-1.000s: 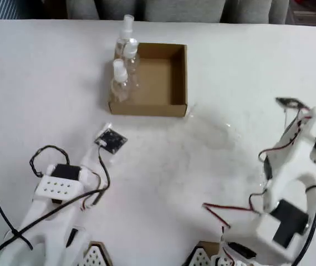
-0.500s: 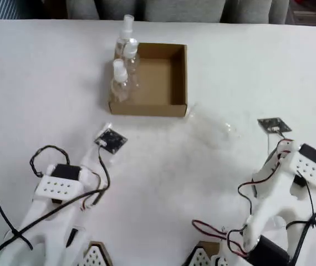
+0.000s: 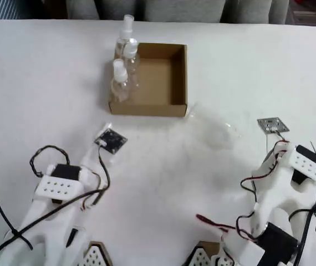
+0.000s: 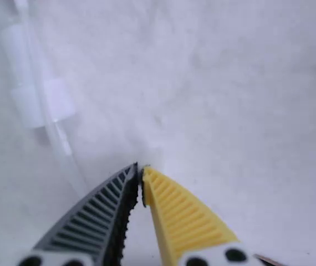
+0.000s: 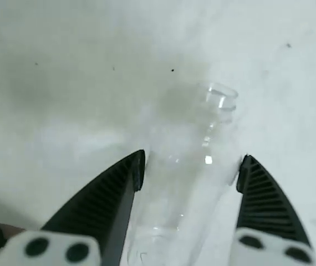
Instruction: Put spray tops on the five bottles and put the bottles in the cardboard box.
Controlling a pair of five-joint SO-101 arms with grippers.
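The right fingers [image 5: 192, 160] are spread wide, one black finger on each side of a clear bottle [image 5: 202, 133] lying on its side on the desk [image 5: 64, 55]. The bottle has no top on it, and its open mouth points away from the wrist. It sits right in the gap, close to both fingers, but we honestly can't tell if either one is touching it.

The left fingers [image 4: 140, 169] are pinched all the way together, grey one against yellow one, tips meeting, with nothing between them. They point down at bare desk. Near them a loose spray top [image 4: 36, 97] lies flat on the desk with its thin dip tube trailing off. It's apart from the fingertips, not touching.

In the high view, the cardboard box [image 3: 147, 108] sits open-topped toward the far middle of the desk. Three capped bottles [image 3: 119, 82] stand upright in a row along its left side, each with a white spray top on. The nearer two look like they're inside, up against the left wall. The far one is at the back corner, and we can't tell if it's in the box or just behind it.

Both arms are down by the near edge of the desk, the left arm [image 3: 58, 188] at the near left and the right arm [image 3: 288, 177] at the near right. Both are well apart from the box.
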